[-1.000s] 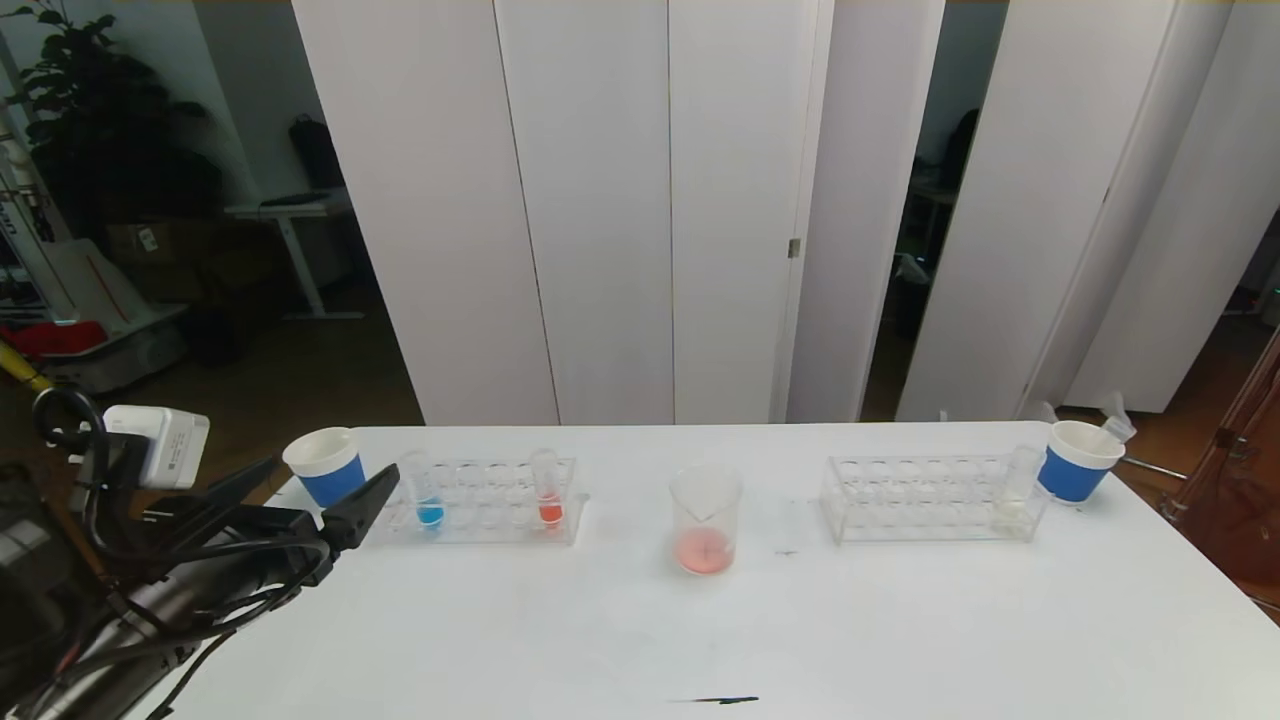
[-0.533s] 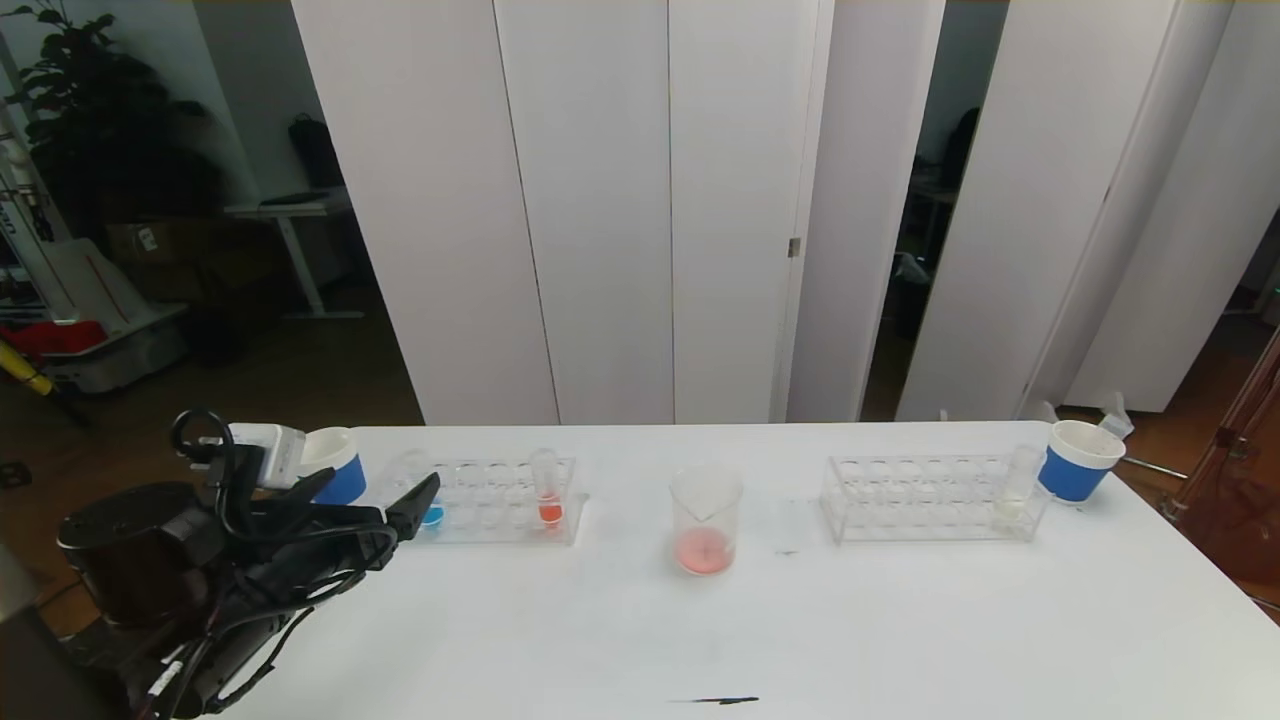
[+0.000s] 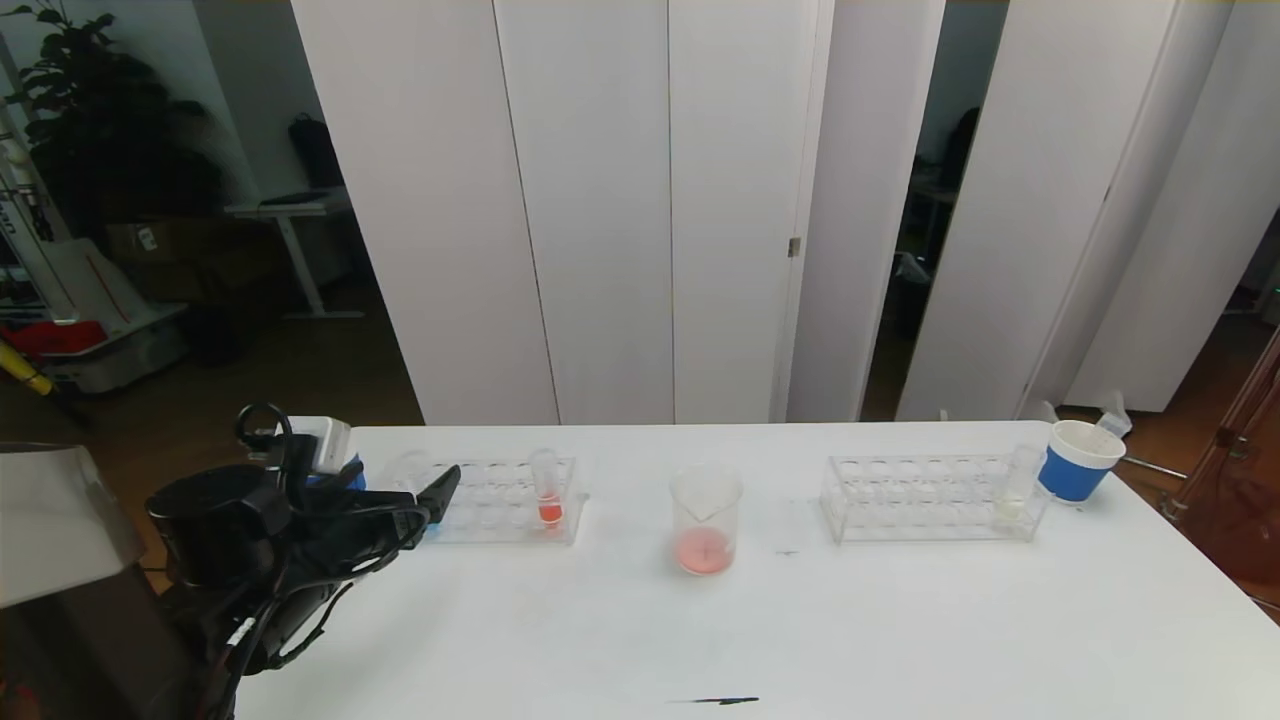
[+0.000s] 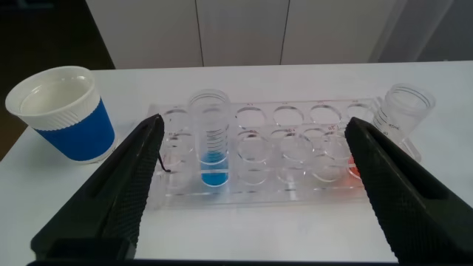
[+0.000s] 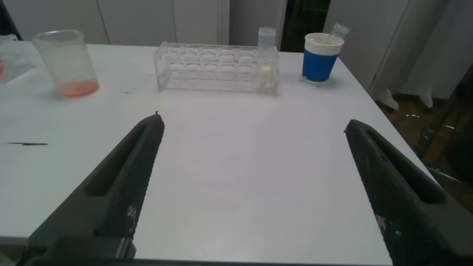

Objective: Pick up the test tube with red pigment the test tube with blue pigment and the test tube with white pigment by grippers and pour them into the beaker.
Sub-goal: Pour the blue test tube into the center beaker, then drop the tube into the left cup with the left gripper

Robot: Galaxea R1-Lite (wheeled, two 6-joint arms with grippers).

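Observation:
The test tube with blue pigment (image 4: 213,157) stands upright in the clear left rack (image 4: 295,188). My left gripper (image 4: 255,122) is open just in front of that rack, with the blue tube between its spread fingers and untouched. In the head view one finger (image 3: 443,492) covers this tube. The test tube with red pigment (image 3: 547,492) stands at the same rack's other end. The beaker (image 3: 706,520) holds a little pink liquid at mid-table. The test tube with white pigment (image 3: 1017,487) is in the right rack (image 3: 925,500). My right gripper (image 5: 253,122) hangs open over bare table, out of the head view.
A white paper cup with a blue band (image 4: 63,114) stands beside the left rack. Another such cup (image 3: 1078,460) stands beyond the right rack near the table's far right corner. A short dark mark (image 3: 715,700) lies near the front edge of the table.
My left arm has moved forward and to the right up to the left rack, and now covers the blue tube and the left cup in the head view. The tubes and beaker have not moved.

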